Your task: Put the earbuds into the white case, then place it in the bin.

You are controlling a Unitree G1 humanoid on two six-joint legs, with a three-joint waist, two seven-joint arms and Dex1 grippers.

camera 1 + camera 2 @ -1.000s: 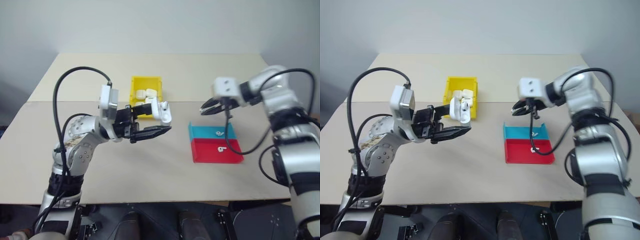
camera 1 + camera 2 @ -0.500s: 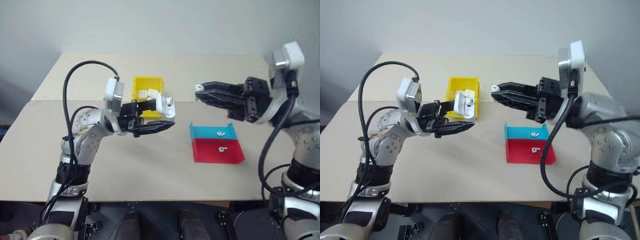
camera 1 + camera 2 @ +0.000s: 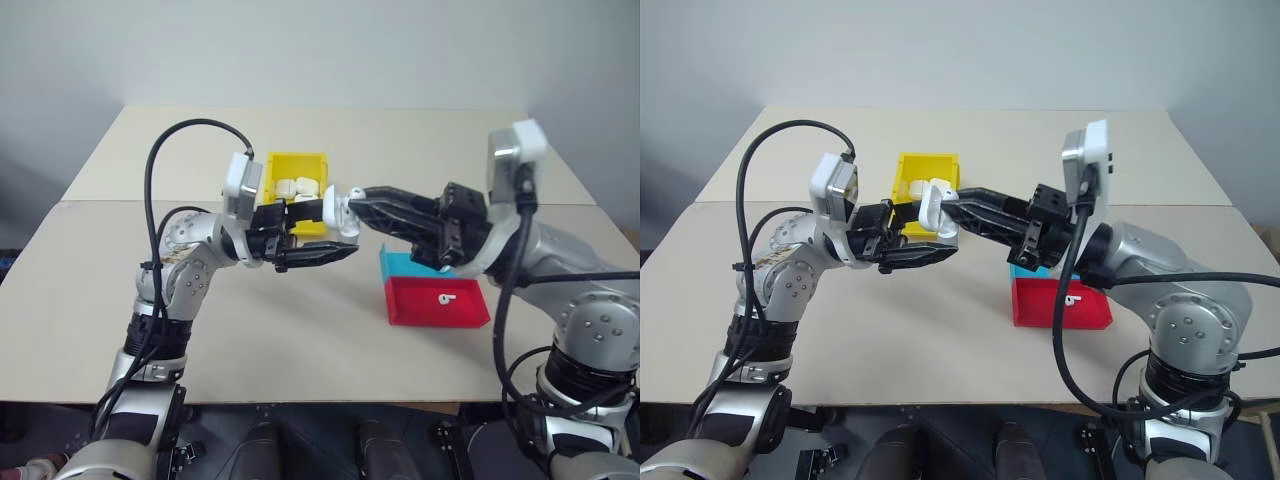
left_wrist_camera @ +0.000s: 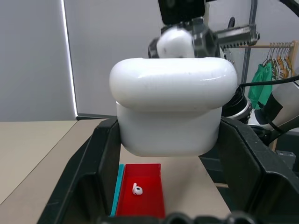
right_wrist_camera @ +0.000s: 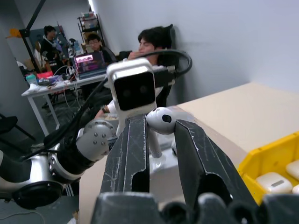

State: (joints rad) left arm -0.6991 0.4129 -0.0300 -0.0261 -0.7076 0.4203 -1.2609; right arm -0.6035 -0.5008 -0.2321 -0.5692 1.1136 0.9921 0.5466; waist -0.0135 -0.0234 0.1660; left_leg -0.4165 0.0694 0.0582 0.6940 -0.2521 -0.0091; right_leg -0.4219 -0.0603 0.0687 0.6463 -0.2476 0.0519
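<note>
Claws meet in mid-air over the beige surface [image 3: 300, 330], between the yellow bin [image 3: 293, 165] and the two-colour tray [image 3: 440, 305]. Left claw [image 3: 335, 232] clamped on the white case [image 4: 170, 109], held up off the surface with its lid hinged open. Right claw [image 5: 161, 135] pinched on one earbud [image 5: 161, 120], bulb showing above the fingertips, stem running down between the fingers [image 5: 133, 149]. Earbud sits right at the case's open mouth; touching or just short of it, cannot tell.

Second earbud [image 3: 447, 298] lies loose in the red half of the tray, well below the raised claws. Teal half mostly hidden behind the right arm.

Bin stands on the surface just behind the left claw, with several other white cases [image 3: 293, 186] lying inside it.

Right wrist view: people seated at desks in the room behind.
</note>
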